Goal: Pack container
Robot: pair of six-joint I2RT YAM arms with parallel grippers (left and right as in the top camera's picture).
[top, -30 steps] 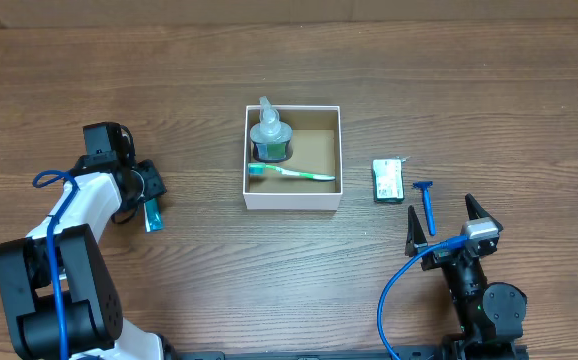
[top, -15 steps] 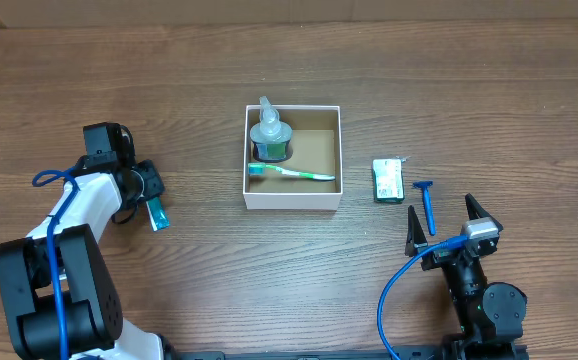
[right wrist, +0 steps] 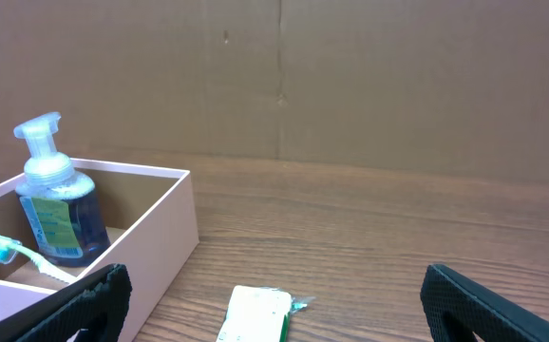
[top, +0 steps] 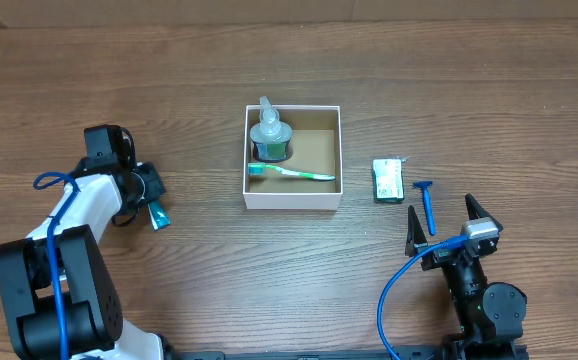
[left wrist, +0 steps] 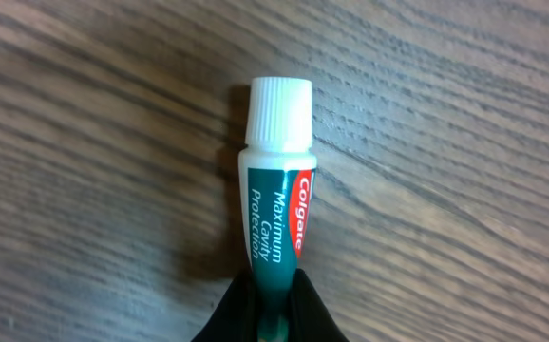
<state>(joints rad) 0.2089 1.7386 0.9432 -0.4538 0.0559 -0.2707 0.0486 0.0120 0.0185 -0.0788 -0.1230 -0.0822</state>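
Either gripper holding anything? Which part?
Left gripper pinches the toothpaste tube around its middle. Right gripper is open, empty.

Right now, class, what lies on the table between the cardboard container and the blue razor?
A small green packet lies between the container and the razor, touching neither; the overhead view shows it.

- Left wrist view: toothpaste tube [left wrist: 276, 204], pinched around its middle between the left fingers [left wrist: 229, 321], lower end cut by the bottom edge.
- Right wrist view: container [right wrist: 175, 228], left part runs off frame.
- Toothbrush [right wrist: 9, 255]: handle end hidden behind the near wall.
- Green packet [right wrist: 255, 318]: cut by the bottom edge, print unreadable.
- Right fingers [right wrist: 94, 299]: only the tips show.
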